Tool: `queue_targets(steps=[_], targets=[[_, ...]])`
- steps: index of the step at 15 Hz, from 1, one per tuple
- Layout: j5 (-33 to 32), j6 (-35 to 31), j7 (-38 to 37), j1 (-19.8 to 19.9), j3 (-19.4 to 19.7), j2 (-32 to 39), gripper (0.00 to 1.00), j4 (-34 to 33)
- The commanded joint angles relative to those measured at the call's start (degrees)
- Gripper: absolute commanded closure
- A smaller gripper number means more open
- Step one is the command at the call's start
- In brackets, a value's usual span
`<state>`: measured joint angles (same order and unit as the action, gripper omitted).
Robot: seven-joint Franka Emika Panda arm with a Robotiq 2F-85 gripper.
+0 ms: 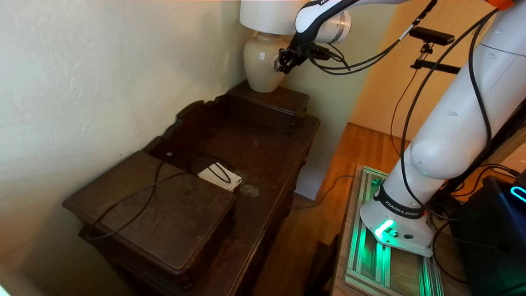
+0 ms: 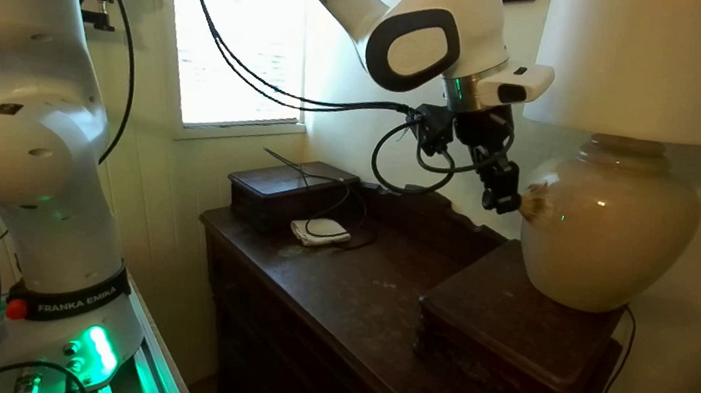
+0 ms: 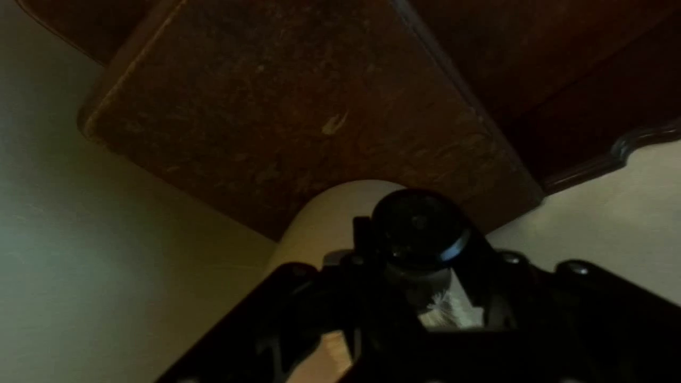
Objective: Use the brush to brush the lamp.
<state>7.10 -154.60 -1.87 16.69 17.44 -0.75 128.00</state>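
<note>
1. Beside the lamp (image 2: 612, 243), level with the swell of its cream base (image 1: 259, 75), you have the claw (image 2: 504, 199) angled down with its tip toward the ceramic.
2. Your claw is closed in on the brush (image 2: 533, 204) and has hold of it behind the bristles (image 1: 276, 63); the handle is mostly hidden, dark against dark, so you cannot tell exactly where along it the grip sits.
3. Those pale bristles point at the lamp and overlap its base in both exterior views; they look to be touching it, around mid-height.
4. The lamp stands upright on a raised box (image 2: 482, 308) at one end of your dark wooden table (image 2: 341, 280), its white shade (image 2: 650, 72) near the wrist end of the arm (image 2: 470, 14).
5. In the wrist view (dim, with much of the lower part taken up by the claw itself) you can pick out the base's pale curve against the box and what look like light bristles among the black parts.
6. At the table's opposite end sits another raised box (image 1: 152, 213); just beside it, in both exterior views, lies a flat white piece (image 1: 217, 181), and a black cable (image 1: 181, 174) runs over the two.
</note>
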Motion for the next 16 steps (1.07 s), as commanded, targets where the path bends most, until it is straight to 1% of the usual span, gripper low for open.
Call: queue_targets(steps=[1, 4, 9, 16], targets=[[1.2, -1.0, 2.4, -0.8, -1.0, -0.6, 0.85, 0.6], [0.0, 0.5, 1.5, -1.2, -1.5, 1.6, 0.85, -0.5], [-2.1, 0.6, 0.2, -1.1, -1.6, 6.2, 0.85, -1.2], [-0.3, 0.8, 0.6, 0.4, -1.1, 12.9, 0.85, -5.0]])
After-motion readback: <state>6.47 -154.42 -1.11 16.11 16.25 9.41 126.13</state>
